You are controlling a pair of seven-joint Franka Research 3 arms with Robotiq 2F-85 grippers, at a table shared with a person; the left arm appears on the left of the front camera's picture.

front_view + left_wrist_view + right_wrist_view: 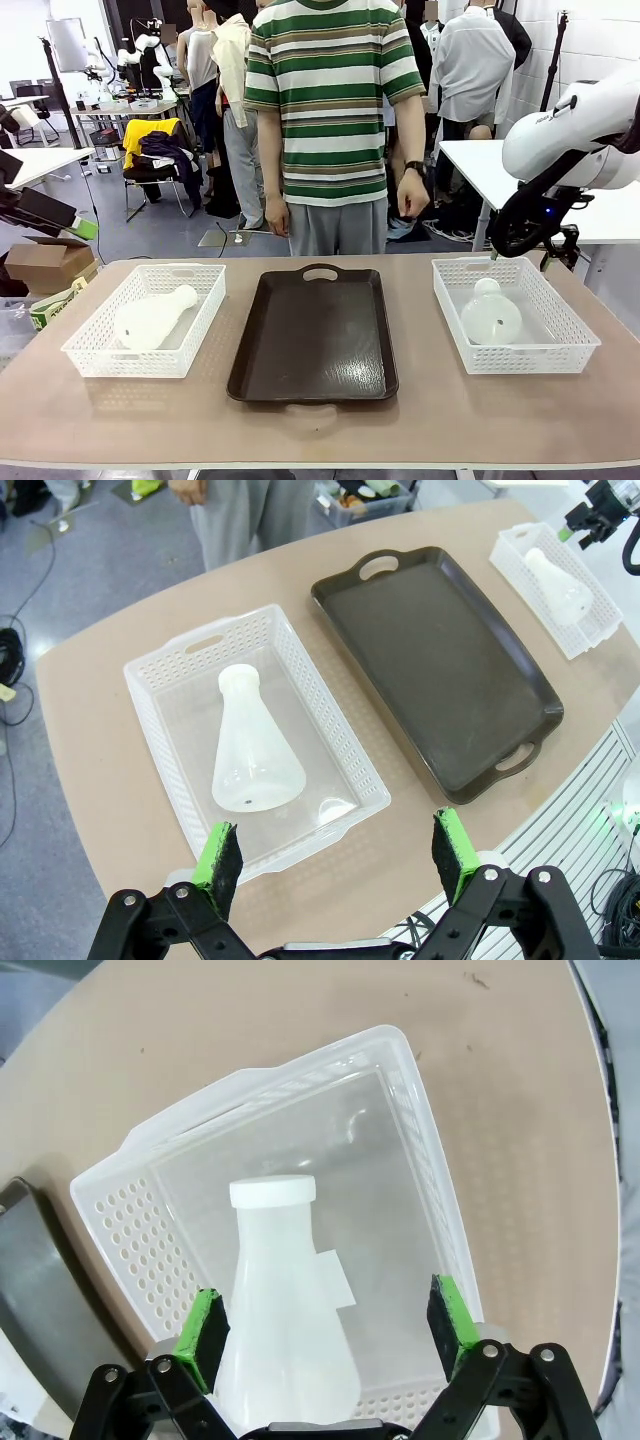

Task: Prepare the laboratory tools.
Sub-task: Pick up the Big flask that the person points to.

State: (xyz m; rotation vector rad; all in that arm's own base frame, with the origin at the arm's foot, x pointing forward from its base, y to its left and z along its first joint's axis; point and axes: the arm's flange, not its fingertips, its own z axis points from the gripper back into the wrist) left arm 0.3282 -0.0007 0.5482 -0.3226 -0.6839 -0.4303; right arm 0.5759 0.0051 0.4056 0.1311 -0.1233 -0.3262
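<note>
The right gripper (328,1325) hangs over its basket (260,1070), jaws spread either side of the flask (285,1290) lying on its side below. The flask's long axis runs straight ahead between them, neck farthest from the jaws, so closing would pinch across its body. The left gripper (336,858), jaws also spread, sits well back from the other flask (250,750), which lies ahead and off to one side, neck away. The right arm looks nearer. The right flask's base is cut off behind the gripper; the gap down to it is hard to judge
</note>
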